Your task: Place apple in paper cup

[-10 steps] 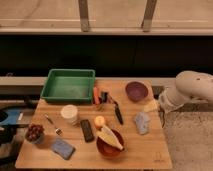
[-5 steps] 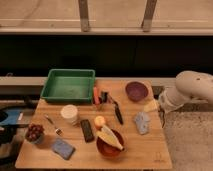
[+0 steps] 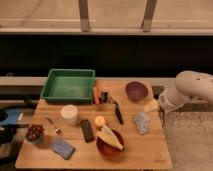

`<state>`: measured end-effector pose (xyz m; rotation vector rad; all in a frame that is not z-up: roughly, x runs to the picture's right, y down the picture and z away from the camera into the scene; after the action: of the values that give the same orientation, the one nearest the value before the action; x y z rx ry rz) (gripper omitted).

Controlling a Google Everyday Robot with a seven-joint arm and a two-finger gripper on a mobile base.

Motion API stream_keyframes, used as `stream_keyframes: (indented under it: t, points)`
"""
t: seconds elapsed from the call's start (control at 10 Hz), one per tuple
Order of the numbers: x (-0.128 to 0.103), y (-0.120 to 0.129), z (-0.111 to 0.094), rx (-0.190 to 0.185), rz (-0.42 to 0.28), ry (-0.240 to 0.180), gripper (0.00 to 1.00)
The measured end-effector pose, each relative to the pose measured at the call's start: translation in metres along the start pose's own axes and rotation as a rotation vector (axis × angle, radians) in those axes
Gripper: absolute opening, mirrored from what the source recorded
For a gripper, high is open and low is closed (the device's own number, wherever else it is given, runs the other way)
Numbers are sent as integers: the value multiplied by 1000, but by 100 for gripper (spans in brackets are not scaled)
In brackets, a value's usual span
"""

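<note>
The apple [image 3: 100, 121] is a small round yellow-orange fruit lying on the wooden table [image 3: 150, 150] near its middle. It sits just above the red-orange bowl [image 3: 107, 146] and next to a dark bar-shaped object [image 3: 87, 130]. The paper cup [image 3: 69, 114] stands upright to the apple's left, a short gap away, below the green tray. My gripper [image 3: 162, 106] is at the end of the white arm [image 3: 189, 89] by the table's right edge, far right of the apple and cup and beside a pale yellow piece [image 3: 151, 106].
A green tray [image 3: 69, 85] is at the back left and a dark purple bowl [image 3: 136, 91] at the back right. An orange stick [image 3: 95, 95], a black utensil [image 3: 117, 113], a blue-grey cloth [image 3: 142, 123], a blue sponge [image 3: 62, 148] and grapes [image 3: 34, 132] lie around. A pale wedge [image 3: 108, 137] rests in the red-orange bowl.
</note>
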<state>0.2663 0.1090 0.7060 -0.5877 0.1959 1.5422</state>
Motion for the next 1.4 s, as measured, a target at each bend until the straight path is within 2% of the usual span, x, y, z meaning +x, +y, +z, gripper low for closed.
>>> stream_keyframes:
  t: [0.7,0.9,1.1,1.4]
  points:
    - [0,0,-1,2,-1,-2,75]
    - [-7,7,-5,12,-47,-22,75]
    - [-24,36,-5,16,-124,-35,75]
    - [-54,101,11,23,-262,-30,75]
